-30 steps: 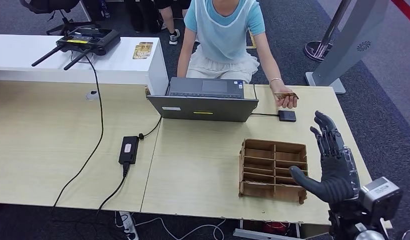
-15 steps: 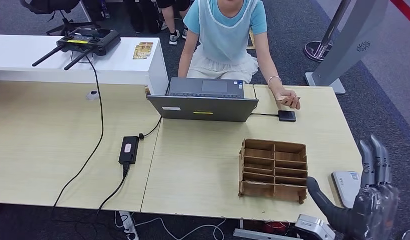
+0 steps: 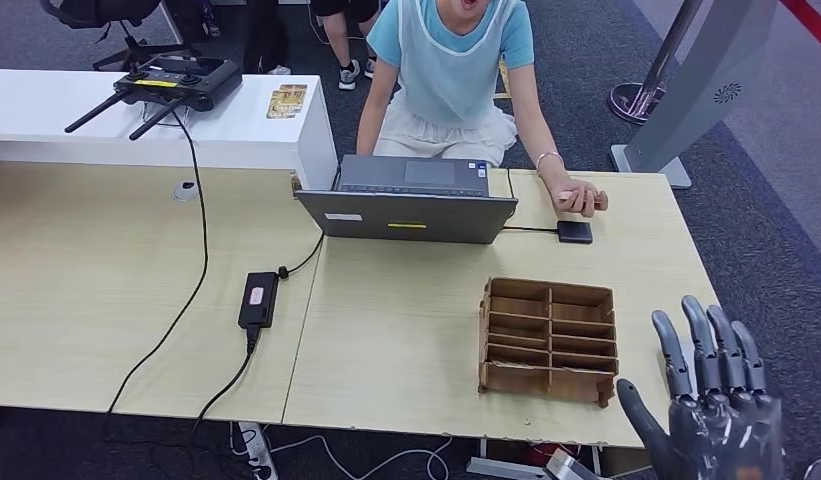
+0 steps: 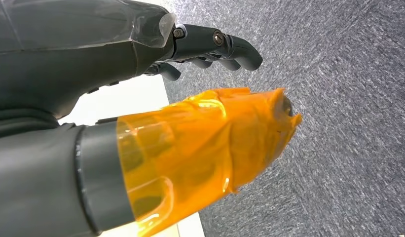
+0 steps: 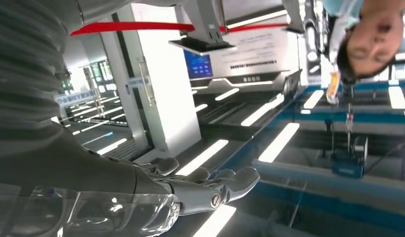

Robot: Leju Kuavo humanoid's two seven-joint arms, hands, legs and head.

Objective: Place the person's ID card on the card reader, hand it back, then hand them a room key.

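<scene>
The right hand (image 3: 711, 400) stood empty off the surface's (image 3: 406, 330) near right corner, fingers spread upward. The left hand (image 4: 141, 74) hung over carpet, fingers loosely curled, holding nothing. Across the surface, the person's hand (image 3: 581, 195) gripped the card beside the black reader (image 3: 574, 232).

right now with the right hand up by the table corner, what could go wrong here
The right hand is open and empty near the table's corner, far from the person's hand, which looks closed on the card, so a handover might fail or drop it.

The wooden organizer sits between that hand and the black card reader; a low reach could knock it.

The reader's cable runs to the laptop, and could snag.
</scene>
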